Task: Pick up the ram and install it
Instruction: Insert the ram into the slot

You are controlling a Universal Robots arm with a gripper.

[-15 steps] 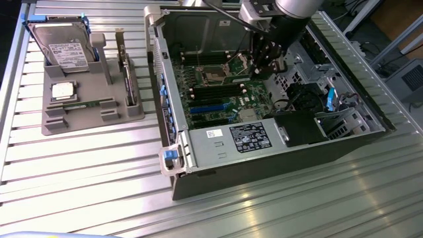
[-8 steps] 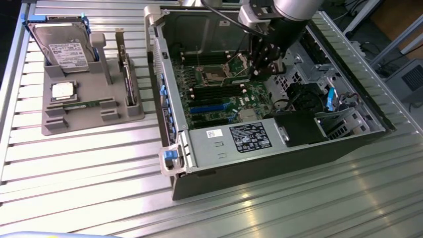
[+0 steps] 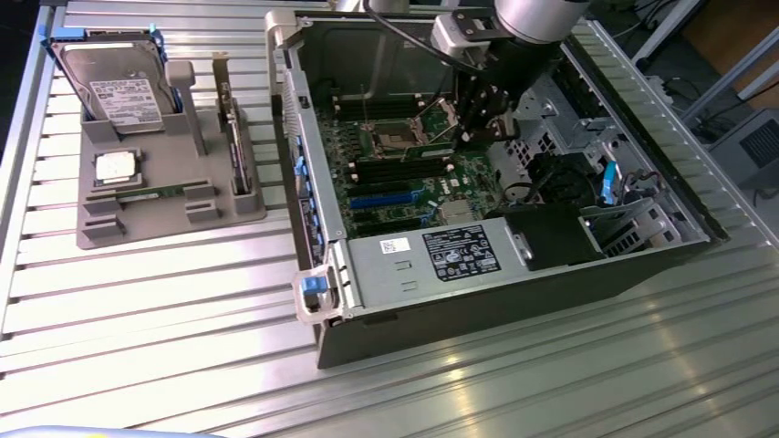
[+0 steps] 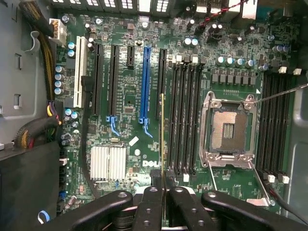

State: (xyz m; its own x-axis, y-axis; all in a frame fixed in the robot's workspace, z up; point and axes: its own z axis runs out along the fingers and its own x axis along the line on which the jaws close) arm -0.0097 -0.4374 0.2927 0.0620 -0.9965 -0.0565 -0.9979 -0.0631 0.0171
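The end effector point(image 4: 165, 192) is clamped narrowly on the ram point(image 4: 162, 139) — the stick seen edge-on, its long axis parallel to the memory slots point(image 4: 185, 120) beside the CPU socket point(image 4: 229, 127) — poised just beside those slots, not yet seated.

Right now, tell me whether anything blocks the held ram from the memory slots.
Nothing visible does. The pincer is shut on the thin green ram stick, held edge-on above the motherboard just beside the bank of long black memory slots, with bare board between them.
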